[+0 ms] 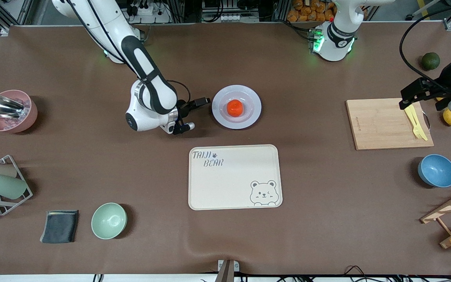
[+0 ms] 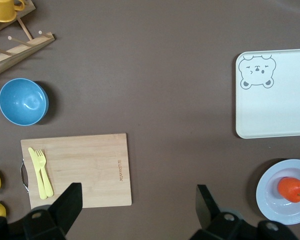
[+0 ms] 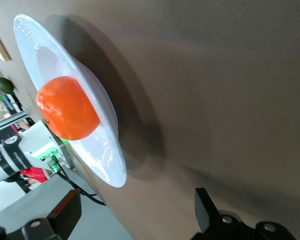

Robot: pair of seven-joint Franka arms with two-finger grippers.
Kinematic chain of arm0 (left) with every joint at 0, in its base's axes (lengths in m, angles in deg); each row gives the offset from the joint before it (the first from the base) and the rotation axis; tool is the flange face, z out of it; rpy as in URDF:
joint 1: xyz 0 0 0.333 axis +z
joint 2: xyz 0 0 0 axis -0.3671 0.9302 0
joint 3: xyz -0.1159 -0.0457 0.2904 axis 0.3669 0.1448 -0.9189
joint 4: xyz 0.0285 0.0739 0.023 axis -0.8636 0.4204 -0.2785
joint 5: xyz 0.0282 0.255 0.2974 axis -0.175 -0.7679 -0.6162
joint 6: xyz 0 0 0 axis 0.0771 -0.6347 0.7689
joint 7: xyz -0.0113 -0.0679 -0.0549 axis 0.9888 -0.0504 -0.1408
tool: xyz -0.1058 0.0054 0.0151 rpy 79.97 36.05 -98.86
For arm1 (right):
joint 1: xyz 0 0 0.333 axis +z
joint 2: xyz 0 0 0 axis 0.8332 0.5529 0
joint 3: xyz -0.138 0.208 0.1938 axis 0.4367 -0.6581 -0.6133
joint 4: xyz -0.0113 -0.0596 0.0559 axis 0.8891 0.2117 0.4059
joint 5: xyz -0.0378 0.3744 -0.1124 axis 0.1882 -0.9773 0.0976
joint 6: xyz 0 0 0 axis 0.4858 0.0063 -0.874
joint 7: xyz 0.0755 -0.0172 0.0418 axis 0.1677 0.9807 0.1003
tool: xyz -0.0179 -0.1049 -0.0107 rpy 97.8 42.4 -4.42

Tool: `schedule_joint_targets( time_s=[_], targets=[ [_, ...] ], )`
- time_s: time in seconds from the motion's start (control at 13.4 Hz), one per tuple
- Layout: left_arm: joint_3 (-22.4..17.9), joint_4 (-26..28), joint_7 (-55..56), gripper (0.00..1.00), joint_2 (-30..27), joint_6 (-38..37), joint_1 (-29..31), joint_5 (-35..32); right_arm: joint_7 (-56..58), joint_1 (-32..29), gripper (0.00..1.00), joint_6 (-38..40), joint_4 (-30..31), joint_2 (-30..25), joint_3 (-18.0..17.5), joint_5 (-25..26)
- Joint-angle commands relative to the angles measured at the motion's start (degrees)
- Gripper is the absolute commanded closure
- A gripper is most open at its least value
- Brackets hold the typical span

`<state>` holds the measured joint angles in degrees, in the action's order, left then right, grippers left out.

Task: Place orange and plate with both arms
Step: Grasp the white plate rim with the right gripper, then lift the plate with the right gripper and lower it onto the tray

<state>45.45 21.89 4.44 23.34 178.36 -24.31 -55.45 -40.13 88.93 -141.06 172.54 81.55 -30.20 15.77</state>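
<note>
Beside the plate (image 1: 236, 106), toward the right arm's end of the table, the right gripper (image 1: 188, 114) sits low, fingers spread and empty, aimed at the rim. The orange (image 1: 234, 107) rests in the plate's centre, just farther from the front camera than the bear tray (image 1: 235, 177). The right arm is clearly nearer. The left gripper (image 1: 415, 93) waits over the cutting board (image 1: 386, 124), fingers apart, empty. The right wrist view shows the rim's lifted edge; the front view does not.
</note>
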Motion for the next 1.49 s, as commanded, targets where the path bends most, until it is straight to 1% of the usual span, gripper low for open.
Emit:
schedule_joint_targets(
  time_s=[0.0,0.15,0.37,0.52,0.6,0.67,0.74,0.89,0.97,1.12,1.41],
  targets=[
    [-0.4,0.3,-0.5,0.0,-0.6,-0.7,-0.2,0.2,2.2,1.9,0.0,-0.2,0.2,0.5,0.4,-4.9],
    [-0.2,0.2,-0.4,0.0,-0.6,-0.7,-0.4,0.2,2.2,3.1,0.0,-0.5,0.1,0.5,0.4,-7.2],
    [0.0,0.2,-0.5,0.0,-0.8,-1.9,-0.3,0.2,2.2,5.7,0.0,-3.3,-0.1,0.6,0.3,-10.5],
    [0.1,0.1,-0.4,0.0,-0.8,-2.0,-0.4,0.2,2.2,6.3,0.0,-3.7,-0.6,1.5,0.3,-12.3],
    [0.2,0.1,-0.4,0.0,-0.9,-2.0,-0.5,0.2,2.3,6.8,0.02,-3.7,-1.1,1.9,0.3,-12.7],
    [0.1,0.1,-0.4,0.0,-0.9,-2.1,-0.5,0.2,2.3,7.0,0.19,-3.8,-1.3,2.1,0.4,-13.2],
    [0.1,0.0,-0.5,0.0,-1.1,-2.1,-0.4,0.1,2.2,7.1,0.39,-3.8,-1.3,2.4,0.4,-14.3],
    [0.1,0.1,-0.5,0.0,-1.2,-2.1,-0.3,0.1,2.1,7.4,0.94,-3.8,-1.9,3.6,0.4,-16.2],
    [0.1,0.1,-0.5,0.0,-1.2,-2.2,-0.3,0.1,2.1,7.5,1.0,-3.7,-2.4,4.0,0.3,-17.7],
    [0.1,0.1,-0.5,0.0,-1.2,-2.1,-0.4,0.1,1.9,7.9,1.0,-3.7,-2.7,4.4,0.4,-19.7],
    [0.1,0.1,-0.5,0.0,-1.0,-2.1,-0.5,0.1,1.5,7.8,1.0,-3.6,-3.3,4.4,0.4,-20.9]
  ],
)
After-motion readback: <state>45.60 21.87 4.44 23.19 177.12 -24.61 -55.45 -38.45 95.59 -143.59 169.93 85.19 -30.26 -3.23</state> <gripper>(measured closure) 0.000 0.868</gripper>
